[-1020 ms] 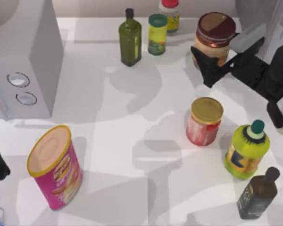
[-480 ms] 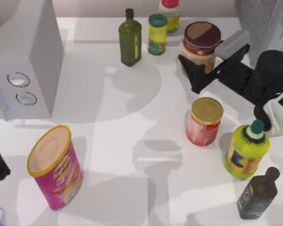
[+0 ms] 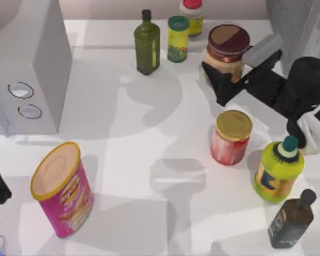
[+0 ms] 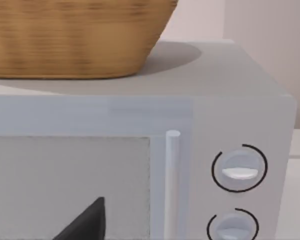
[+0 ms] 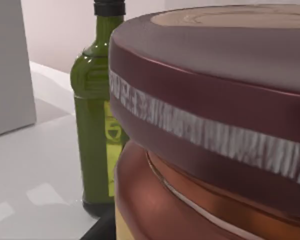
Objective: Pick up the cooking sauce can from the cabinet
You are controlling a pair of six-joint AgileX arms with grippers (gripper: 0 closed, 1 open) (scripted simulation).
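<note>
While the cabinet looms at the table's two o'clock corner, the right gripper clamps the cooking sauce can, at one o'clock; left gripper's state: cannot tell.

Bright, even light; soft overlapping shadows

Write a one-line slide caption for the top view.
Right gripper at the cooking sauce can, left arm parked at the table's left edge.
</note>
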